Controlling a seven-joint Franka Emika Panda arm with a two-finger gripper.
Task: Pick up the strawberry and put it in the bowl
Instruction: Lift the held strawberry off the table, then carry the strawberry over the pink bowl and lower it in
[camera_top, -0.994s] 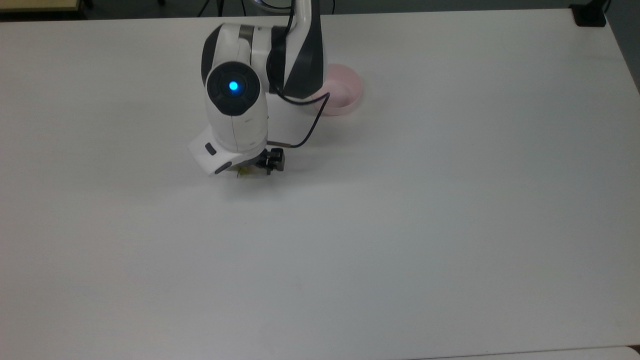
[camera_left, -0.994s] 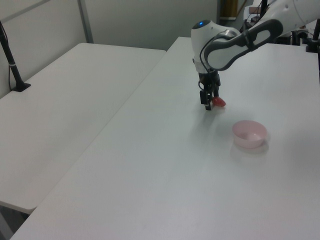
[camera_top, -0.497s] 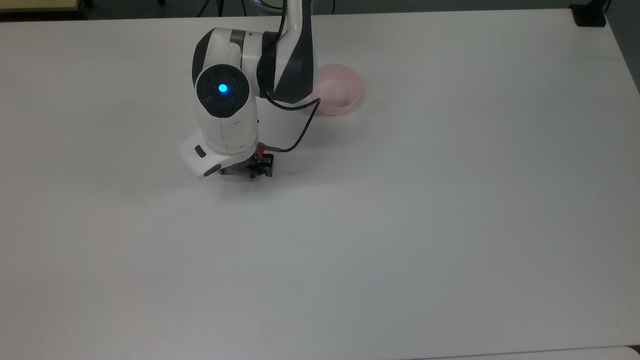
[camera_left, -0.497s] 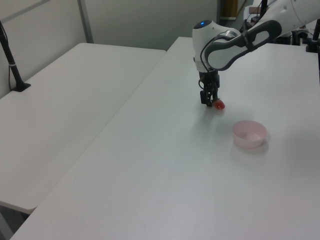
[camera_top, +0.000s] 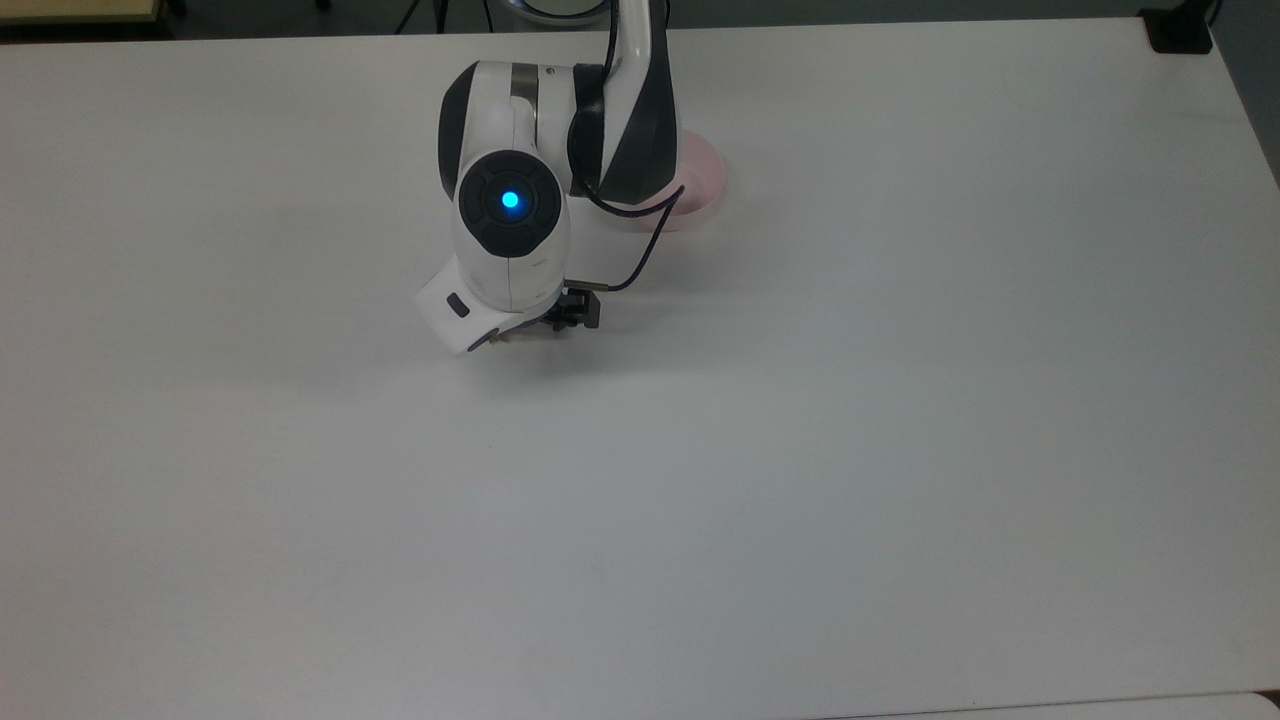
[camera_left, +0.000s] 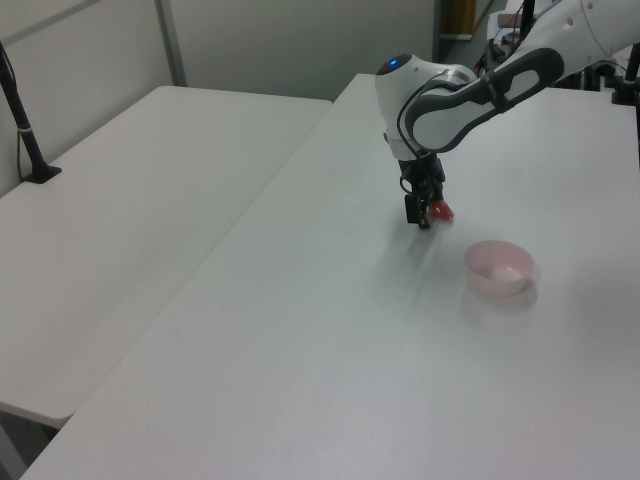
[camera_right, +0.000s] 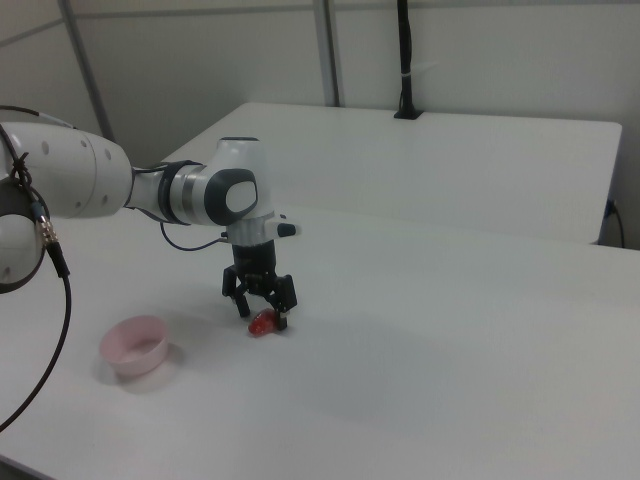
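Red strawberry (camera_right: 263, 323) on table; pale pink bowl (camera_right: 134, 345) nearby (upright).

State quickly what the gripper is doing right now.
Gripper: fingers open at the strawberry, low over the table, short of the bowl.

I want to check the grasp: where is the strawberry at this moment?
In the right view, the strawberry sits at the gripper's fingertips, on the table, to the right of the bowl.
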